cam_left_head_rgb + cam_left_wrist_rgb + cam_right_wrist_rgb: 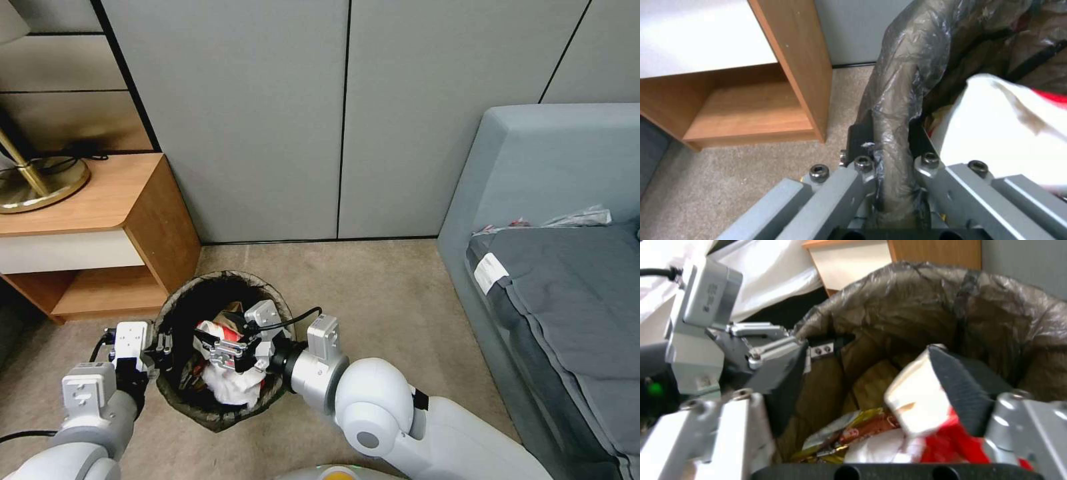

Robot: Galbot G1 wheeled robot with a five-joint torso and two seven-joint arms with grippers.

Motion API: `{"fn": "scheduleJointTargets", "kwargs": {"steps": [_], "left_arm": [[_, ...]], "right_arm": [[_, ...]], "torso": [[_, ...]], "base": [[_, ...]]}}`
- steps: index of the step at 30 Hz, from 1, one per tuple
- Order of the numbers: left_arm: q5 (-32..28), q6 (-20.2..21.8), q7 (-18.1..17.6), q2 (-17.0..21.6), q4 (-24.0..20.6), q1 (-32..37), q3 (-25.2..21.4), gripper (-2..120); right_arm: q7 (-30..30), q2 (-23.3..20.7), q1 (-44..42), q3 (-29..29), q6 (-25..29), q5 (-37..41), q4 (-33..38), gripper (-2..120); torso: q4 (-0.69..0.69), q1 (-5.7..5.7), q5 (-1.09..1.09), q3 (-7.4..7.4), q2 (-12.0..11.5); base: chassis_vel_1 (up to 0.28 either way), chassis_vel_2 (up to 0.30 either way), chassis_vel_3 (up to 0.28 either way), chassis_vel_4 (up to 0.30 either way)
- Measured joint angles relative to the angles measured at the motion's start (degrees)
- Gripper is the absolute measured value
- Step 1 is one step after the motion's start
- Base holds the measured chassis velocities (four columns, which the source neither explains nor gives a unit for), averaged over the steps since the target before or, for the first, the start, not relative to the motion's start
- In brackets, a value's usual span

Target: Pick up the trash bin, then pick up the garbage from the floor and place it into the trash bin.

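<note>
**Dropping a carton into the held bin**

Left hand (159,347) is clamped on the rim of the trash bin (175,395), on the bin's left side; the left wrist view shows its jaws pinching the bag-covered rim (896,133) between them. The bin is held above the carpet (373,293) beside the wooden nightstand (100,227).

Right hand (220,347) reaches over the bin's mouth, jaws parted wide. A red-and-white carton (918,406) lies against one finger pad (960,386); firm grip cannot be confirmed. Below it in the bin: crumpled white paper (230,387) and a shiny snack wrapper (849,433).
</note>
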Motion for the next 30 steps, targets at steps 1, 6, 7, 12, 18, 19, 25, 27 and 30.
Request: {"fn": "scheduleJointTargets", "kwargs": {"steps": [1,6,7,12,18,19,25,27,30], "left_arm": [[0.00,0.01,0.01,0.01,0.00,0.00,0.00,1],[-0.01,0.03,0.01,0.01,0.00,0.00,0.00,1],[-0.01,0.04,0.02,0.00,0.00,0.02,-0.01,1],[0.02,0.06,0.02,-0.10,0.00,0.09,-0.01,1],[0.05,0.06,0.05,-0.08,0.00,0.33,0.01,1],[0.05,0.07,0.05,-0.01,0.00,0.38,0.00,1],[-0.13,0.08,0.07,0.22,0.00,0.43,0.01,1],[-0.49,0.12,0.07,0.38,0.00,0.44,0.00,1],[-0.65,0.14,0.08,0.43,0.00,0.44,-0.02,1]], "right_arm": [[0.11,-0.02,0.01,0.07,0.00,0.05,0.23,80],[0.29,-0.54,-0.27,0.29,-0.01,0.18,1.35,94],[0.38,-0.87,-0.44,0.43,-0.03,0.33,1.95,97],[0.64,-2.32,-0.97,1.78,-0.13,1.07,4.76,100],[0.24,-4.60,-2.58,5.74,0.23,1.40,8.09,100],[-0.44,-5.56,-3.36,7.34,0.74,1.31,9.04,100],[-3.10,-8.70,-6.58,12.35,2.86,0.23,12.18,100],[-3.69,-10.58,-9.17,14.74,4.70,-0.93,14.79,100],[-3.83,-11.36,-11.47,16.18,5.97,-2.18,16.75,100]], "torso": [[0.00,0.00,0.00,0.00,0.00],[0.00,0.00,0.00,0.00,0.00],[0.00,0.00,0.00,0.00,0.00],[0.00,0.00,0.01,0.00,0.00],[0.00,0.00,0.02,0.00,0.00],[0.01,0.00,0.02,0.00,0.00],[0.00,0.00,0.02,0.00,0.00],[0.00,0.00,0.01,0.00,0.00],[0.00,0.00,0.01,0.00,0.00]], "base": [[0.000,0.000,0.000,0.000],[0.000,0.000,0.000,0.000],[0.000,0.000,0.000,0.000],[0.000,0.000,0.000,0.000],[0.000,0.000,0.000,0.000],[0.000,0.000,0.000,0.000],[0.000,0.000,0.000,0.000],[0.000,0.000,0.000,0.000],[0.000,0.000,0.000,0.000]]}}
